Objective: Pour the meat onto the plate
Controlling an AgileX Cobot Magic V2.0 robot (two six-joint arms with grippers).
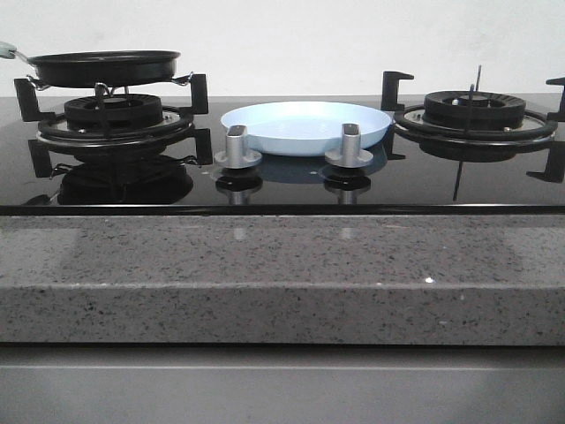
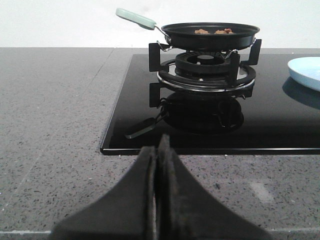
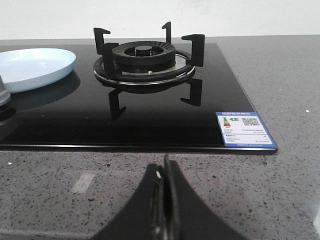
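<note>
Meat [image 2: 212, 31] is lying loose in the far-left frying pan [image 2: 207, 35], likely light; its pale green handle [image 2: 136, 18] is offering the hold. Left gripper [image 2: 157, 165] and right gripper [image 3: 164, 182] are resting pressed together, empty.

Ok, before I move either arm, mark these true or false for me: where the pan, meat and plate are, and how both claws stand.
1. The frying pan sits on the left burner. True.
2. The meat is already on the plate. False: the plate is bare, and the meat is in the pan.
3. The left claw is closed with nothing in it. True.
4. The right claw holds the pan handle. False: it is shut and empty, over the countertop.
5. The plate lies between the two burners, behind the knobs. True.
</note>
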